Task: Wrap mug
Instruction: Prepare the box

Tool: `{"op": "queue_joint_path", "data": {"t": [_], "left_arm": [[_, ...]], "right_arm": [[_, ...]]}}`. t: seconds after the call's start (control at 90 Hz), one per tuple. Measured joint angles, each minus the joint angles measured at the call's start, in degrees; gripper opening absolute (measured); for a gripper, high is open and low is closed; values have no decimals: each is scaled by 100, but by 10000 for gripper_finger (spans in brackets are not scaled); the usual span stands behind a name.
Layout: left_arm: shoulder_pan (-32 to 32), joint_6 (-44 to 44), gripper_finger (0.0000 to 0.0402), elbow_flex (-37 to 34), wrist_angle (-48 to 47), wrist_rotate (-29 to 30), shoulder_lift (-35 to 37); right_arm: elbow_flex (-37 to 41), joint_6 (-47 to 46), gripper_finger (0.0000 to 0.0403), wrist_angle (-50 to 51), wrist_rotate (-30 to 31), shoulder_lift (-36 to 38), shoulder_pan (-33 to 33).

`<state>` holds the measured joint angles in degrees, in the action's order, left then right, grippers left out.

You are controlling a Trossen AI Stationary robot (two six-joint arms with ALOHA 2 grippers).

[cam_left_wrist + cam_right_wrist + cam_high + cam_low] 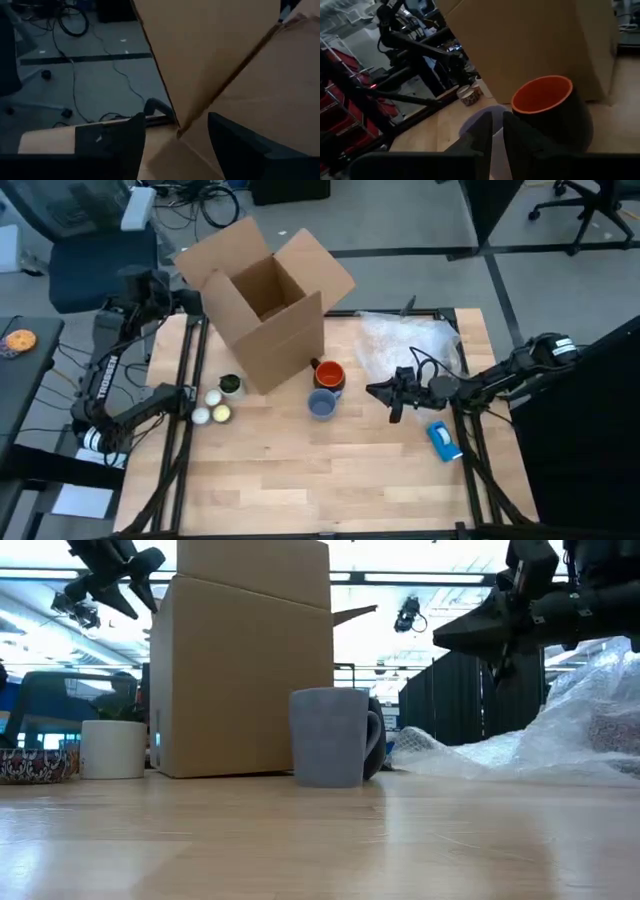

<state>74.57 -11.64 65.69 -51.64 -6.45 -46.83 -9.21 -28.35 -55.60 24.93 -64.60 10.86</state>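
Here the wooden table (300, 470) carries everything, and the largest thing on it is an open cardboard box (268, 310) at the back, its flaps spread. No printing shows on the box. The only legible writing is white lettering down the left arm (103, 375), which seems to read "TROSSEN". Right of the box lies a crumpled sheet of clear bubble wrap (408, 342), spread toward the back right corner. A small blue object (444, 440) lies near the right edge; its label cannot be read.

The mug (329, 376) stands upright just in front of the box's right corner, orange inside, dark outside. A grey-blue mug (321, 405) stands touching or just beside it on the near side, and in the low view this grey one hides nearly all of the orange one. Left of the box's front sit a dark-rimmed cup (230, 385) and three pale round containers (212, 408).

The right gripper (383, 392) hovers above the table, right of both mugs and apart from them, at the bubble wrap's near edge; its fingers (480, 131) are nearly together, with a thin gap and nothing between them. The left gripper (178, 298) is raised at the box's far left flap, fingers (125, 145) spread wide, holding nothing.
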Motion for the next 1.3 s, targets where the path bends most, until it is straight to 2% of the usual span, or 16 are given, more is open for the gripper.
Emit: {"op": "queue_joint_path", "data": {"t": [0.156, 0.311, 0.456, 0.622, 0.756, 0.833, 0.911, 1.022, 1.089, 1.178, 1.3], "left_arm": [[-134, 2, 193, -4, 72, -94, 102], [-513, 74, 182, -3, 280, 148, 275], [-1090, 85, 142, -2, 287, 208, 389], [-1692, 82, 70, -4, 520, 148, 659], [-2050, -53, 13, 141, 999, -633, 992], [-2201, -317, 5, 235, 1370, -1242, 1188], [-2316, -717, 6, 304, 1848, -2181, 1337], [-2446, -1573, 3, 312, 2666, -3949, 1435], [-2506, -1885, 1, 297, 2985, -4584, 1534], [-2527, -1999, 1, 297, 3188, -4827, 1694], [-2527, -1949, 0, 287, 3355, -4843, 1938]], "right_arm": [[0, 0, 20, -1, 4, 0, -40], [0, 1, 20, -1, 15, 0, -53], [0, 1, 20, 1, 15, 0, -55], [0, -1, 20, 1, 13, 0, -55], [0, -1, 20, 1, 13, 0, -55], [0, -6, 20, 1, 13, 0, -51], [0, -49, 20, 1, 11, 0, -51], [0, -53, 20, 1, 10, 1, -51], [0, -55, 20, 1, 11, 0, -51], [0, -55, 20, 1, 9, 0, -51], [0, -55, 20, 1, 10, 0, -51]]}}
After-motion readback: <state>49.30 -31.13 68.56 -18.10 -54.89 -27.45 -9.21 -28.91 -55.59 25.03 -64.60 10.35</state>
